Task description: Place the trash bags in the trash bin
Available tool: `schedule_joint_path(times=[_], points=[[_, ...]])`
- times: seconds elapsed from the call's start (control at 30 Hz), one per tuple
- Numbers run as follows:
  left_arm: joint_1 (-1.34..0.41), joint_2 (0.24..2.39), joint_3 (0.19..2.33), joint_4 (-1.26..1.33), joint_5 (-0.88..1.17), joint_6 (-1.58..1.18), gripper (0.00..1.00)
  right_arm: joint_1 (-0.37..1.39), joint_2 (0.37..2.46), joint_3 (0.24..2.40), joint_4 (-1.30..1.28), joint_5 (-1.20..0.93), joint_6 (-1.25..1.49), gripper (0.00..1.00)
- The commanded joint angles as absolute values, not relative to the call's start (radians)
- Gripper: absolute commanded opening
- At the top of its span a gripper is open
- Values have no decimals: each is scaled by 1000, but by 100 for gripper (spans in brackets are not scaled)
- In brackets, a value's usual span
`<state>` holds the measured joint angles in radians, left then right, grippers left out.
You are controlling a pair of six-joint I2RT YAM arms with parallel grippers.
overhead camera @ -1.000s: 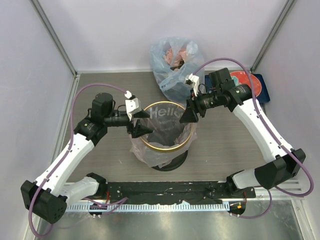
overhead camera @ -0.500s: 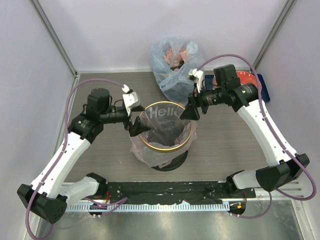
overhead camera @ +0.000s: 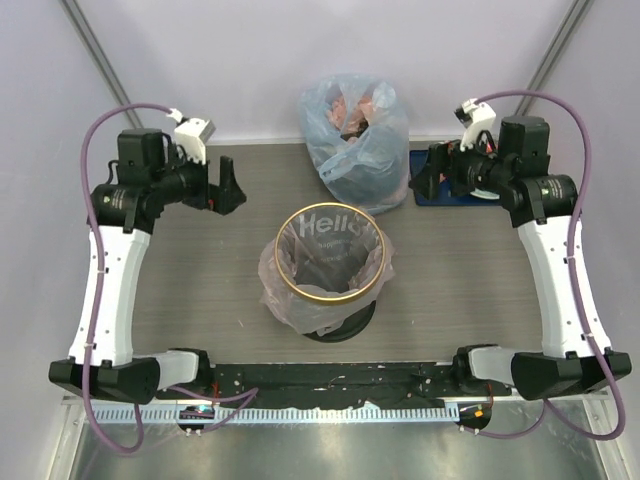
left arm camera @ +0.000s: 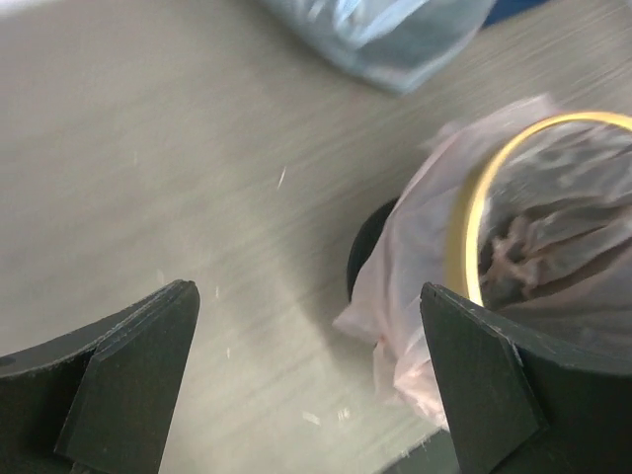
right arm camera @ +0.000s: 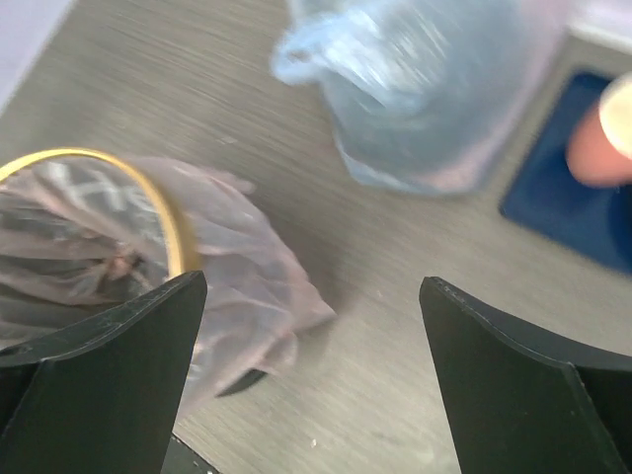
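One thin, pale-pink translucent plastic bag (overhead camera: 283, 300) lines the round black plastic bin (overhead camera: 345, 328), nearest the arm bases, its edge draped outside under a thin gold hoop (overhead camera: 330, 297). Further back, the left gripper (overhead camera: 233, 189) and right gripper (overhead camera: 419, 185) hang spread wide and empty, well apart from the bin. Farthest stands a bluish translucent stuffed bag (overhead camera: 355, 140). An arm sweeping low could snag the loose skirt and drag the liner out.

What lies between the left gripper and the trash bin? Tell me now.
Nothing but bare table between left gripper and trash bin, as the top external view shows.
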<state>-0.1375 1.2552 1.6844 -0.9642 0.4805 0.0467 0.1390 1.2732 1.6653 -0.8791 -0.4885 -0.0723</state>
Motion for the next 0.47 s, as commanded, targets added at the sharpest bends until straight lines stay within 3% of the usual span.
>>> schedule_joint_path(times=[0.0,0.27,0.43], points=[[-92,1241,1567,-1088,295,-25,100,19,1244,1467,-865,-382,-43,96],[-92,1177,1214,-947,124,-5,100,-48,1201,1092,-713,-327,-80,96],[-97,1222,1181,-916,91,-9,100,-12,1230,1025,-689,-285,-123,96]])
